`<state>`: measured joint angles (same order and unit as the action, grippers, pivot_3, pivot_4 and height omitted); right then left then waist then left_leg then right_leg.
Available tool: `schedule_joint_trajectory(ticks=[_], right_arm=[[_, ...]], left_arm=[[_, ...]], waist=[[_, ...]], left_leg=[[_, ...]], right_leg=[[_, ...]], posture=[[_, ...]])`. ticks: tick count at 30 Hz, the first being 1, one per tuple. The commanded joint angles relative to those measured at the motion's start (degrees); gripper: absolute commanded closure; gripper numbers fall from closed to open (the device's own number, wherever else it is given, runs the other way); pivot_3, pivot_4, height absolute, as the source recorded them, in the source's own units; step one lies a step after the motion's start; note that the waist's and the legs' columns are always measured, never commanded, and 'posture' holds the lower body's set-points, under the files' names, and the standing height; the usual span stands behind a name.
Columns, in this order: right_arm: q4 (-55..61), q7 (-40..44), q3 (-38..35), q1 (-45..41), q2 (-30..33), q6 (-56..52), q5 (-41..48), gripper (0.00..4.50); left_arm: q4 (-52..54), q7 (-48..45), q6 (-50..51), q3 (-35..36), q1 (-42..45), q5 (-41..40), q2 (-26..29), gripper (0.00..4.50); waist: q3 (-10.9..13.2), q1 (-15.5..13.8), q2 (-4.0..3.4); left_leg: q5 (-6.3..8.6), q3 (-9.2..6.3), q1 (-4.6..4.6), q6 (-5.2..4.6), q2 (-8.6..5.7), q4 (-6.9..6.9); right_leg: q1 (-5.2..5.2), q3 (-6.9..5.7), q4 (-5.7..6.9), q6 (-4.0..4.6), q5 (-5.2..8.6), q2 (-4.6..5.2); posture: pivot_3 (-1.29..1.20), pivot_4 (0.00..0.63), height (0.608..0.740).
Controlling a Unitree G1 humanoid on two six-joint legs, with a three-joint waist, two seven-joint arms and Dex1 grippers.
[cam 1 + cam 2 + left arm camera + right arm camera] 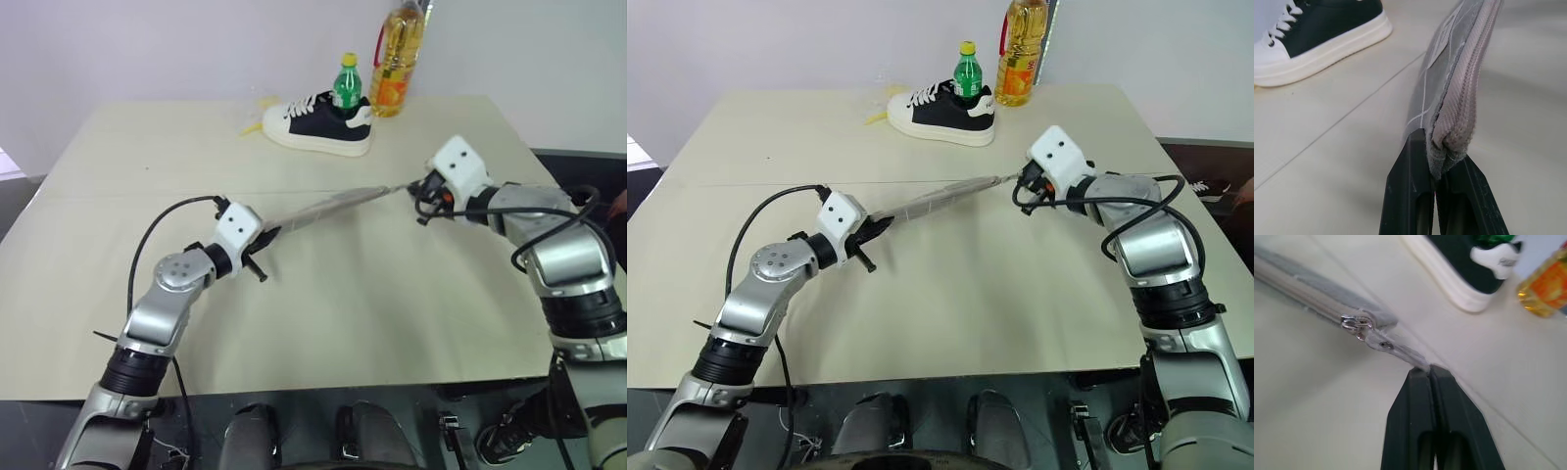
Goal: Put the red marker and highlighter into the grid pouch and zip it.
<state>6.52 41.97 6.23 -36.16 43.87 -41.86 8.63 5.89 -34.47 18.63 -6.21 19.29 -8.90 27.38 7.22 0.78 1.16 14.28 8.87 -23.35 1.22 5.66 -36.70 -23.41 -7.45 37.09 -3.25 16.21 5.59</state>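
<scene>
The grid pouch (323,209) hangs stretched above the table's (323,313) middle, soft, light fabric. The left gripper (1436,161) pinches its end seam shut; the right gripper (1431,374) is clamped on the zipper pull strap (1400,350), the best handholds, I judge.

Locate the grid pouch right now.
The grid pouch hangs stretched above mid-table between the left pincer, clamped on one end, and the right pincer, pinching its zipper strap.

Grey, white-gridded grid pouch (1442,83) — black-and-white sneaker (318,125), green bottle (347,84)
</scene>
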Motion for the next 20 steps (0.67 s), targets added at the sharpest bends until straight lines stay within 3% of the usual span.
schedule_joint_trajectory(ticks=[1, 2, 7, 9, 14, 20], right_arm=[[3.94, 5.41, -0.9, 2.47, 2.59, 1.08, 2.45, 3.91], [4.04, 6.74, -1.12, 3.94, 3.49, 1.8, 2.69, 3.63], [4.88, 11.35, -3.51, 9.8, 6.03, 8.16, 3.93, 1.04], [4.42, 11.34, -4.78, 10.8, 5.74, 10.43, 4.18, 1.04], [-3.1, 8.38, -14.22, 12.08, -1.63, 15.64, 10.4, 1.04], [-8.82, 10.28, -17.83, 12.46, -3.0, 14.23, 15.16, 1.04]], left_arm=[[3.82, -2.35, 1.45, 3.23, -2.3, -2.78, 2.09, 3.0], [5.21, -3.19, 2.41, 4.01, -3.59, -4.03, 2.72, 2.54], [12.4, -4.41, 8.53, 8.55, -10.62, -8.85, 5.64, 0.01], [14.52, -4.5, 10.6, 10.41, -13.31, -10.41, 6.37, 0.01], [15.07, 2.9, 13.05, 25.31, -21.76, -17.01, 1.31, 0.01], [14.3, 5.14, 9.25, 29.96, -27.42, -14.79, 1.26, 0.01]], waist=[[0.0, 0.02, 0.0], [0.0, 0.0, 0.0], [0.02, -0.11, 0.0], [0.02, -0.02, -0.01], [0.04, 0.03, 0.05], [0.05, -0.4, 0.06]], left_leg=[[0.0, 0.0, 0.0, 0.0, 0.0, 0.0], [0.0, -0.01, 0.0, 0.0, 0.01, 0.0], [0.01, -0.04, 0.0, 0.0, 0.0, 0.0], [0.01, -0.04, 0.01, 0.0, 0.0, 0.0], [0.01, -0.06, 0.08, 0.0, 0.03, 0.05], [0.02, -0.09, 0.05, 0.0, -0.01, 0.02]], right_leg=[[-0.01, 0.0, 0.0, 0.0, 0.0, 0.0], [0.0, 0.0, 0.0, 0.0, 0.0, 0.0], [0.01, 0.0, -0.03, 0.0, 0.0, 0.05], [0.01, 0.0, -0.03, 0.0, 0.0, 0.05], [0.05, 0.01, -0.03, 0.0, 0.0, 0.0], [0.09, -0.01, -0.08, 0.01, 0.01, 0.16]], posture=[[0.0, 0.15, 0.705], [0.0, 0.15, 0.705], [0.0, 0.15, 0.705], [0.0, 0.15, 0.705], [0.0, 0.15, 0.705], [0.0, 0.15, 0.705]])
